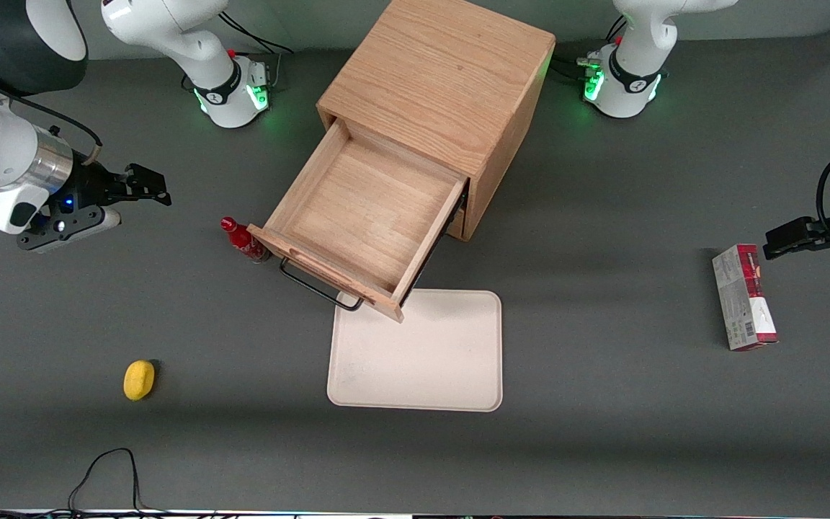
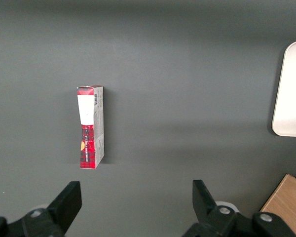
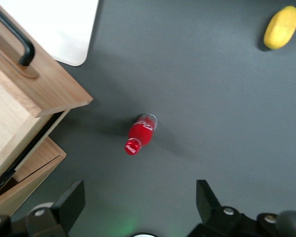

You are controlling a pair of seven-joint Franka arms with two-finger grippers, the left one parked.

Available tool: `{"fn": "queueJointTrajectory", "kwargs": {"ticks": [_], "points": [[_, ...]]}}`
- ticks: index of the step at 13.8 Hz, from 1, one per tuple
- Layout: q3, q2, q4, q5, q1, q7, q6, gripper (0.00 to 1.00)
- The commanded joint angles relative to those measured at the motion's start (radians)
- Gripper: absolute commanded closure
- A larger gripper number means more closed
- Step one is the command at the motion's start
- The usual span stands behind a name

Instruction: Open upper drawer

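The upper drawer [image 1: 364,220], a shallow light-oak tray with a thin black bar handle [image 1: 318,287], stands pulled well out of the boxy wooden cabinet [image 1: 444,86], its front edge over the cream rectangular tray [image 1: 422,360] on your grey desk [image 1: 602,432]. Your gripper [image 1: 143,184] hangs above the desk toward the working arm's end, well apart from the drawer, fingers spread wide and holding nothing. A small red bottle [image 3: 140,133] stands just beside the drawer's front corner.

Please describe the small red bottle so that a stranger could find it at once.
Find the wooden cabinet in the table's middle. Its upper drawer is pulled out, and the red bottle stands beside the drawer's front corner. Nothing else nearby is red; the open gripper hangs apart, toward the working arm's end.
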Motion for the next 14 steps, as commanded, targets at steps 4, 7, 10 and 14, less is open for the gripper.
{"fn": "queueJointTrajectory", "kwargs": {"ticks": [4, 7, 10, 14], "points": [[-0.009, -0.007, 0.02, -0.034, 0.008, 0.121, 0.008, 0.0], [0.052, -0.024, -0.005, -0.041, -0.102, 0.117, 0.008, 0.0], [0.305, -0.067, -0.052, -0.039, -0.337, 0.115, 0.023, 0.0], [0.418, -0.156, -0.112, -0.008, -0.449, 0.131, 0.076, 0.0]]}}
